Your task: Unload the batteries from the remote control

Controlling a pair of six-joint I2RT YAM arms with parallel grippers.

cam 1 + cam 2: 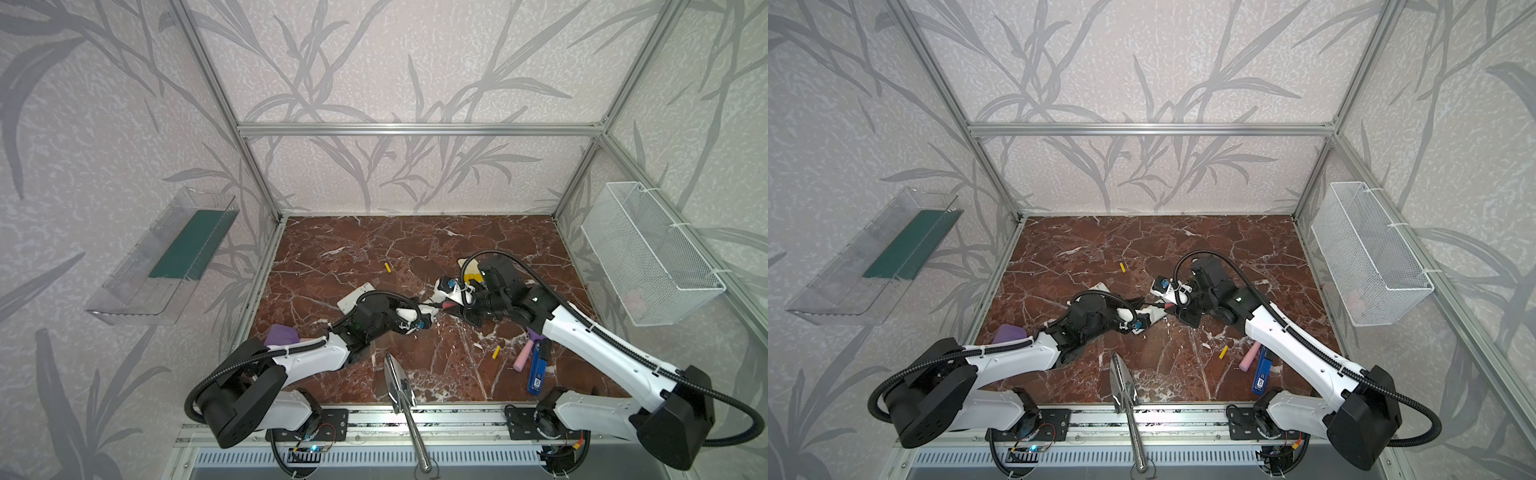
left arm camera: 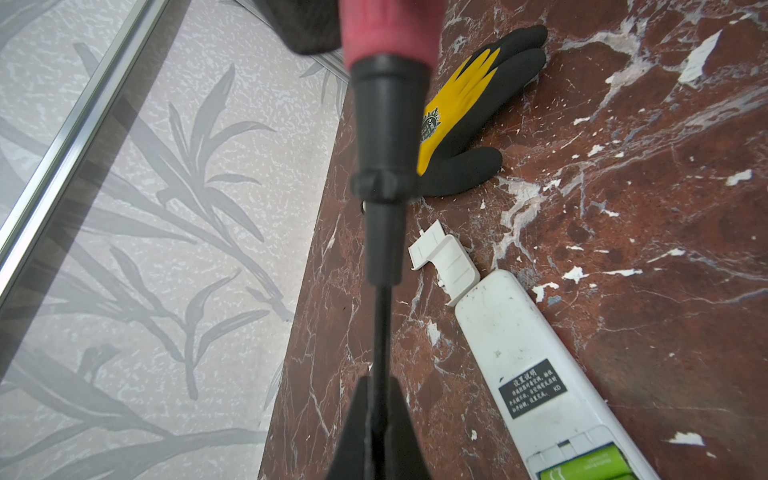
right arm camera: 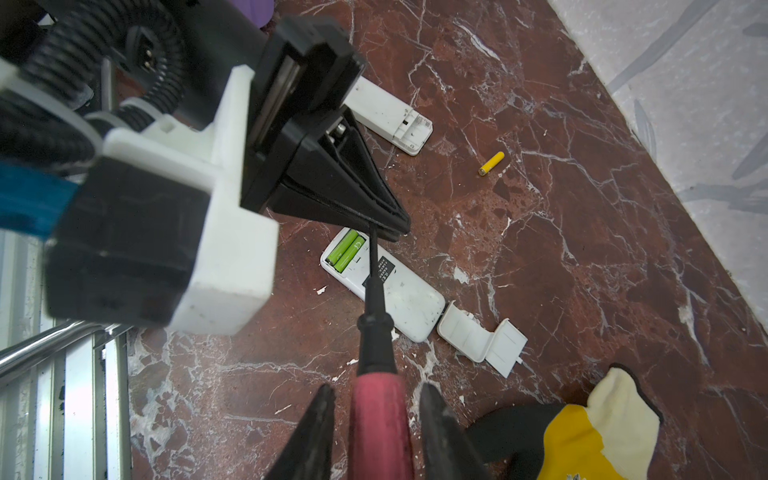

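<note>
Red-brown marble covers the table (image 1: 415, 249), and near its middle we find two robot arms meeting over a pink-handled screwdriver (image 3: 376, 419). The left gripper (image 3: 388, 226) is clamped tight on the thin black shaft, close to the tip. The right gripper (image 3: 376, 392) sits around the pink handle with its fingers (image 3: 316, 432) parted. A sliver of table shows on each side, so we read it as loose, not squeezing. Under the shaft lies a white remote (image 3: 409, 303), back side up, its battery bay uncovered. Two green batteries (image 3: 345, 251) lie side by side inside the bay. The white cover (image 3: 478, 332) lies just beside the remote's other end. In both top views, a yellow battery (image 1: 387, 267) lies loose on the table at ten o'clock from the grippers, and a second yellow battery (image 1: 496, 352) at four o'clock. A black and yellow glove (image 2: 469, 116) lies near the cover.
</note>
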